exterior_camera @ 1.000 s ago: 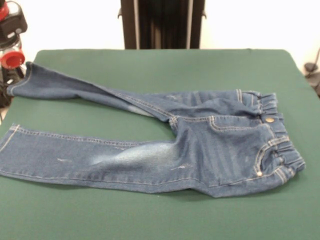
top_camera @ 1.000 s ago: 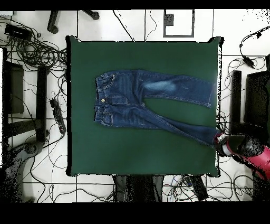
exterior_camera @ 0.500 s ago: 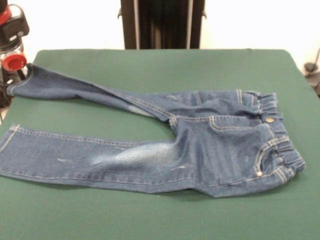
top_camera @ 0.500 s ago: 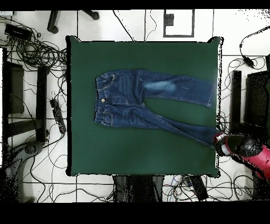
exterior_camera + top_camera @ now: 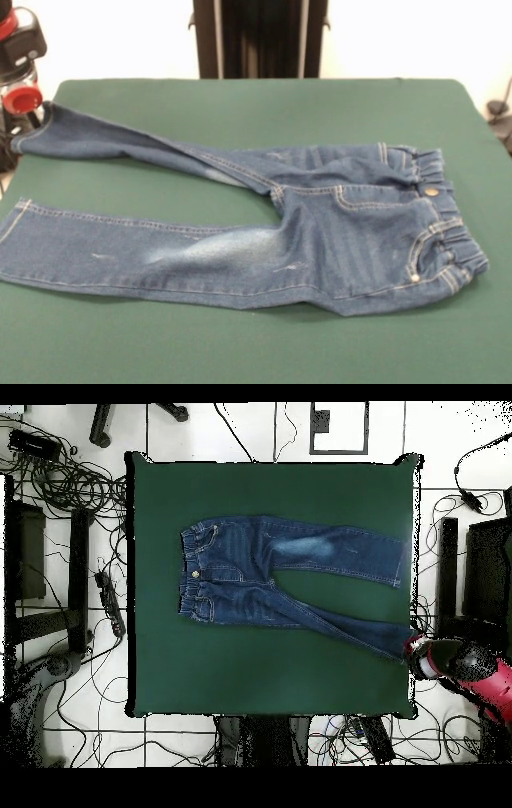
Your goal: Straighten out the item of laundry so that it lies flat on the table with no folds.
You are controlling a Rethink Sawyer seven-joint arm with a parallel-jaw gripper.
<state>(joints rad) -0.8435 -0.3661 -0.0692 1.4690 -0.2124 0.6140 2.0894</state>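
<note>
Nothing moved since before. Jeans (image 5: 304,232) lie spread on tabletop (image 5: 240,104), far leg's cuff beside jaws (image 5: 418,656); jaws' state unclear. Soft, floppy denim; grab that cuff.

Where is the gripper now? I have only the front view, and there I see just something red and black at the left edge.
Observer: In the overhead view the gripper is at the edge of the table, next to the near cuff of the jeans, on the leg closer to the robot.
Operator: Does the other leg hang over the table edge? My view cuts it off.
Observer: No. The far cuff lies wholly on the table, just short of that edge.
</note>
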